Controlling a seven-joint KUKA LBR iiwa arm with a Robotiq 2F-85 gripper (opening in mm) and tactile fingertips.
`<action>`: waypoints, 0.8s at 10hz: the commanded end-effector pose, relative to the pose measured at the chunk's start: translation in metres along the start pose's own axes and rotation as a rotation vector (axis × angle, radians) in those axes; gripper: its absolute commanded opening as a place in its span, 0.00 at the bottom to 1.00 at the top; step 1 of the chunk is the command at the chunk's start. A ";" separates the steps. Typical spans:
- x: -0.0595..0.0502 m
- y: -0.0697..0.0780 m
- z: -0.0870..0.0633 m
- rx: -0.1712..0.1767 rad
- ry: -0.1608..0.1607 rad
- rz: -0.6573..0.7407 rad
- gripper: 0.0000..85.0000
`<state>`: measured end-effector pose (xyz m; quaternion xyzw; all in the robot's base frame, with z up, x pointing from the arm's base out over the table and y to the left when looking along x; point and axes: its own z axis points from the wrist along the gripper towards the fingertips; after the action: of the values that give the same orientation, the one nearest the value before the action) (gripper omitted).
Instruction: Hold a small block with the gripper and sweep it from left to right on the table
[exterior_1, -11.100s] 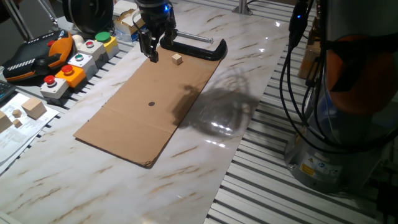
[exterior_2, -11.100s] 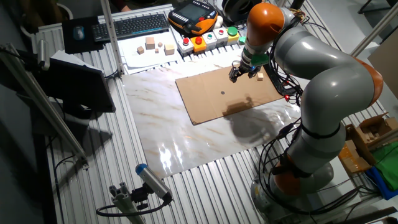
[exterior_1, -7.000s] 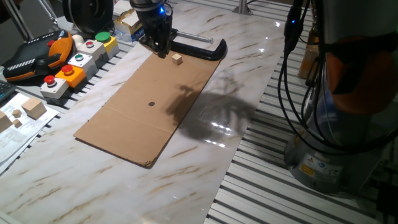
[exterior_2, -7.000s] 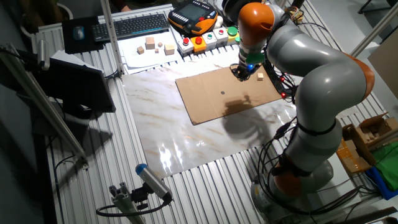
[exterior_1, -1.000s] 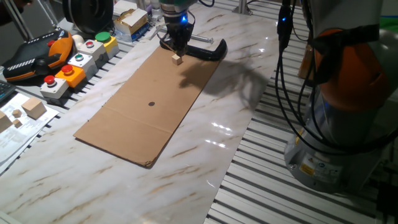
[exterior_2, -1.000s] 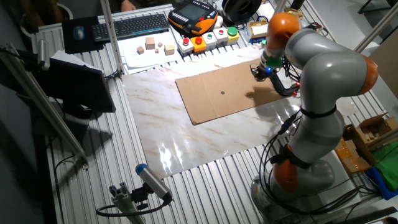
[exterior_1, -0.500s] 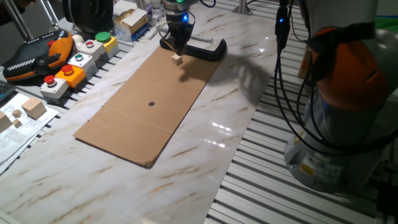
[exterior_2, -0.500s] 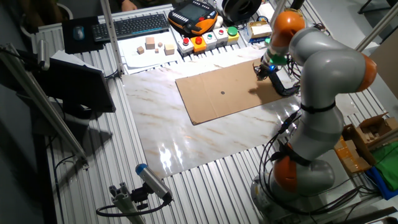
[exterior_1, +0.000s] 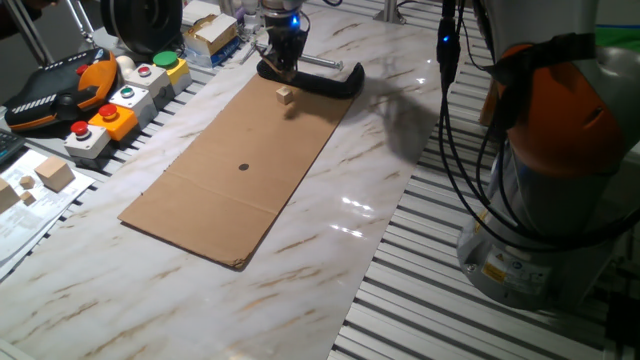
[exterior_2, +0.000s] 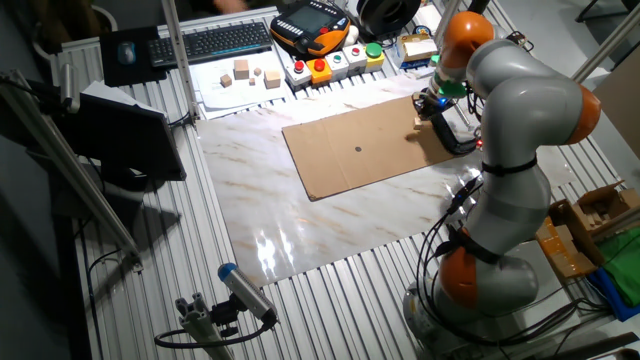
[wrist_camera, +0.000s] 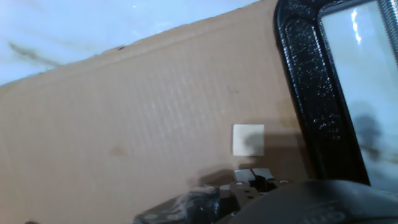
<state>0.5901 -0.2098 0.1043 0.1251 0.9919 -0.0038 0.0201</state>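
The small block is a tiny tan cube lying free on the brown cardboard sheet, near its far end. It also shows in the other fixed view and in the hand view. The gripper hangs just above and behind the block with its blue light on. It also shows in the other fixed view. In the hand view its fingertips look pressed together with nothing between them. The marble table lies under the cardboard.
A black C-clamp pins the cardboard's far end, right beside the block; it shows in the hand view. Button boxes and a teach pendant line the left. Larger wooden cubes lie on paper. The robot base stands right.
The gripper has come down and toward the clamp. The block has not moved.
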 end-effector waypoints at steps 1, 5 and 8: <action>-0.003 -0.002 0.005 -0.010 0.001 -0.001 0.01; -0.006 0.004 0.016 -0.033 0.009 0.021 0.01; -0.011 0.004 0.021 -0.026 0.006 0.033 0.01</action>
<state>0.6024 -0.2087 0.0838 0.1409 0.9898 0.0101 0.0189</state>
